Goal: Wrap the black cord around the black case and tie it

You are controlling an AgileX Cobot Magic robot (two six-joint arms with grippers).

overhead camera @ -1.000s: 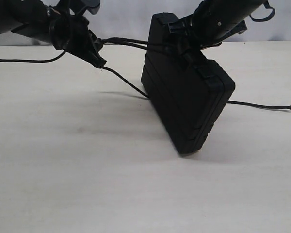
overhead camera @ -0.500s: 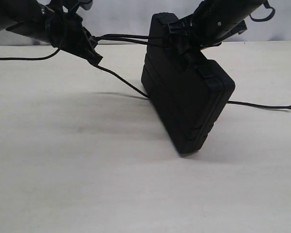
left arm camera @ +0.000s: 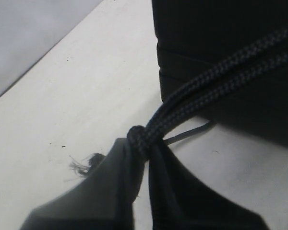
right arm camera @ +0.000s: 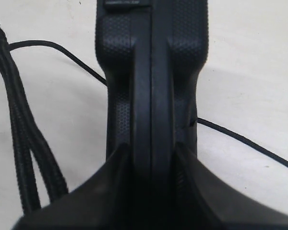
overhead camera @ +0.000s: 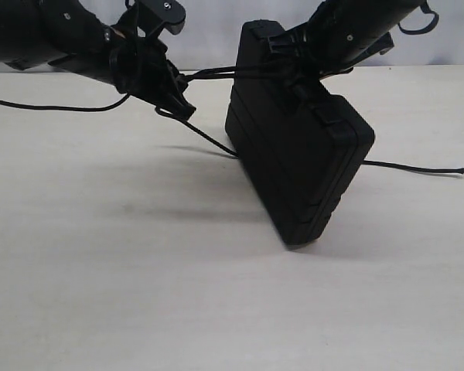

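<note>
The black case (overhead camera: 298,158) stands tilted on one corner on the table, held up from above by my right gripper (overhead camera: 294,73), whose jaws are shut on its top edge (right arm camera: 152,96). My left gripper (overhead camera: 178,104), just left of the case, is shut on the black cord (left arm camera: 143,139) at a knot. Two strands of the cord (overhead camera: 216,74) run nearly taut from that gripper to the case's top. Another stretch of the cord (overhead camera: 205,133) slopes down to the table under the case, and its far end (overhead camera: 417,168) lies on the table to the right.
The pale table (overhead camera: 139,270) spreads wide in front of the case. A thin smooth robot cable (overhead camera: 46,107) hangs low over the table's back left. A grey wall (overhead camera: 209,31) stands behind.
My left gripper has moved right, toward the case, with the cord in it. The two strands to the case are shorter. The case and right gripper have stayed still.
</note>
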